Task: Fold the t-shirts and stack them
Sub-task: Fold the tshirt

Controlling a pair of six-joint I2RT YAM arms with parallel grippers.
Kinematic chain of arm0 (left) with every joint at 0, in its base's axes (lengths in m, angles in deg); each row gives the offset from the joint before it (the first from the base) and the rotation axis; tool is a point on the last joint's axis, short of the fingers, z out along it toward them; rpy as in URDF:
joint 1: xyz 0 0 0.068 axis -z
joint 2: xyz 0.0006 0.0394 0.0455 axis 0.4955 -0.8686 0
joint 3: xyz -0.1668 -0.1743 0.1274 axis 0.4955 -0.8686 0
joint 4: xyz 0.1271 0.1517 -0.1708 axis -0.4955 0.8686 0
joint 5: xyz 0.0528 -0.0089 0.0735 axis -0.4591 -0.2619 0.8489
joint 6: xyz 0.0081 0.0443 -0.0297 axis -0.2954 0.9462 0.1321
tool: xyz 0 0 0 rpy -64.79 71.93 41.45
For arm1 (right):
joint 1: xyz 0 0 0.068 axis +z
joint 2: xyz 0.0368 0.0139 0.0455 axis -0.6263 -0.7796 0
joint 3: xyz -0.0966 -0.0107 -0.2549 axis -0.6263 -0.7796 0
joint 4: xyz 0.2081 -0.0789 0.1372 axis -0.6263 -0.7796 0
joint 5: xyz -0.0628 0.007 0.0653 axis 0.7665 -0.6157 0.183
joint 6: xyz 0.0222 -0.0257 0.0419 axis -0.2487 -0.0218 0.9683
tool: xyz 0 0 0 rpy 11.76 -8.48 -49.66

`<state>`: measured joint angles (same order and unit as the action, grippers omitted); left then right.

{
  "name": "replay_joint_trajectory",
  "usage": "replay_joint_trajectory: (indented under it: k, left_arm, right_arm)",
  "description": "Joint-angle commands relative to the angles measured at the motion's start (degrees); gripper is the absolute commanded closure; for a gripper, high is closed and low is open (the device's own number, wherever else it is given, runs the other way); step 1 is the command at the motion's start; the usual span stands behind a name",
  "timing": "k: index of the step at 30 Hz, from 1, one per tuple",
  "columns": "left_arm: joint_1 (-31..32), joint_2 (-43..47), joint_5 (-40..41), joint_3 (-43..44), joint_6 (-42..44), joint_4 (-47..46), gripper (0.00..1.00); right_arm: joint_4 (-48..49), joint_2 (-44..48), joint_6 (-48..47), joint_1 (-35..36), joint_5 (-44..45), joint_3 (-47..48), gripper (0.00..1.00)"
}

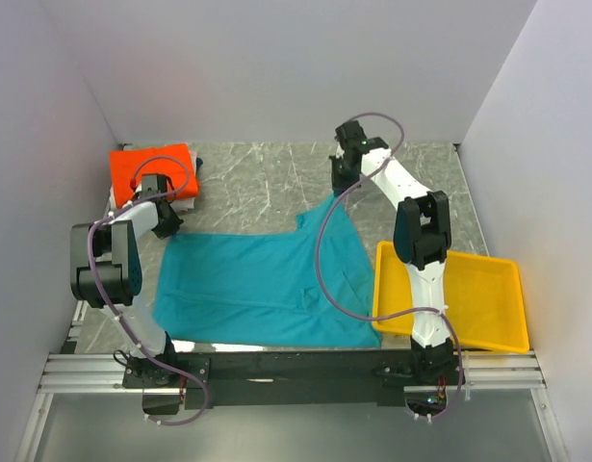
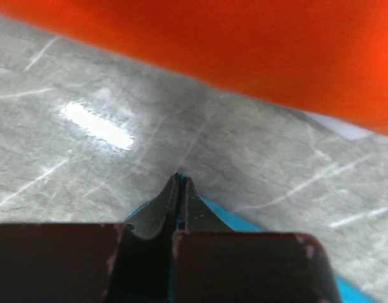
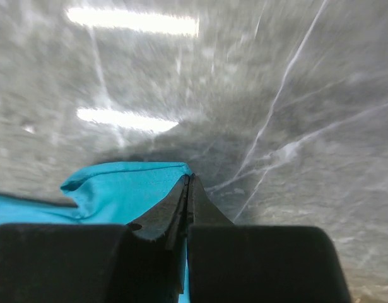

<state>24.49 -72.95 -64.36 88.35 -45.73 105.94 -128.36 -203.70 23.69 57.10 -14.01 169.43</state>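
T-shirts sit on the grey marbled table (image 1: 257, 173) in front of you. Your biggest item is the teal t-shirt (image 1: 262, 284), spread mostly flat across the middle and near part of the table, with its near edge running along the table's front edge. Its far right corner is drawn up into a peak toward the right gripper. Its right side reaches the yellow tray (image 1: 488, 289), which sits at the near right of the table; you cannot tell from above whether cloth and tray touch. The orange t-shirt (image 1: 153, 168) is a compact folded bundle at the far left corner of the table, apart from the teal one.

Your left gripper (image 1: 167, 227) is down at the far left corner of the teal t-shirt, between it and the orange bundle. In the left wrist view its fingers (image 2: 197, 208) are pressed together with a thin sliver of teal cloth between them and more teal beneath, so it is clamped on that corner. The orange cloth fills the top of that view just beyond.

Your right gripper (image 1: 340, 189) has the raised far right corner. In the right wrist view its fingers (image 3: 203, 211) are closed tight, with teal cloth bunched at their left and pinched between them above bare table.
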Motion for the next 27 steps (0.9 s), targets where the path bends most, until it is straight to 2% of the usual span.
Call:
replay_joint_trajectory:
  k: [1,9,13,19,27]
  left_arm:
    - [0.1,2.5,-3.2,3.7,2.0,0.6,1.0]
    - [0.5,2.8,-5.4,10.6,2.8,2.2,1.0]
    - [0.6,2.6,-6.8,12.6,3.5,1.9,1.0]
    - [0.5,4.1,-6.8,10.9,4.6,1.9,1.0]
    - [0.6,8.5,-4.2,6.8,5.8,2.2,1.0]
  right_arm:
    - [-2.5,2.7,0.9,-1.2,0.2,6.7,1.0]
    - [-4.5,-1.8,1.6,-2.1,-1.8,16.7,1.0]
    - [-4.6,-1.7,1.6,-2.3,-2.5,18.5,1.0]
    - [-2.3,5.1,1.4,-2.2,-5.5,10.3,1.0]
    - [-0.8,18.7,-0.5,-1.1,-7.6,-8.5,1.0]
